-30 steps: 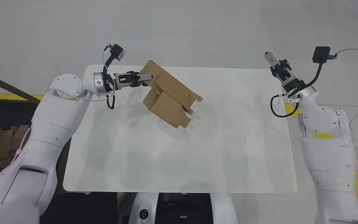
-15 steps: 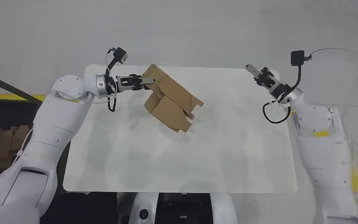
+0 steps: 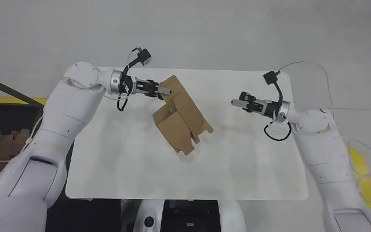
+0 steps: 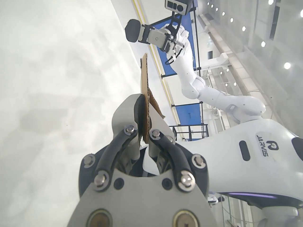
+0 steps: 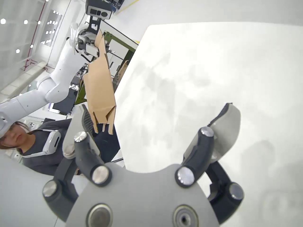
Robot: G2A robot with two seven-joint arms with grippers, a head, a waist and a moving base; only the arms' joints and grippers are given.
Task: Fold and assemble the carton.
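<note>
One carton (image 3: 181, 114): brown, partly opened out, loose flaps at end away from left claw (image 3: 164, 91); contents not visible. Sits over worktop (image 3: 243, 168), left of centre; contact with worktop unclear. Left claw pinches carton's edge. Right claw (image 3: 236, 102) spread wide, holding nothing, well apart from carton, pointing toward it. Two claws total.

you have the carton (image 3: 181, 116) over the far middle part of the bench (image 3: 243, 168), running from near the far edge toward the middle. your left hand (image 3: 167, 91) grips its end nearest the far left corner. your right hand (image 3: 235, 102) is over the far right part, well apart from the carton, fingers spread.
</note>
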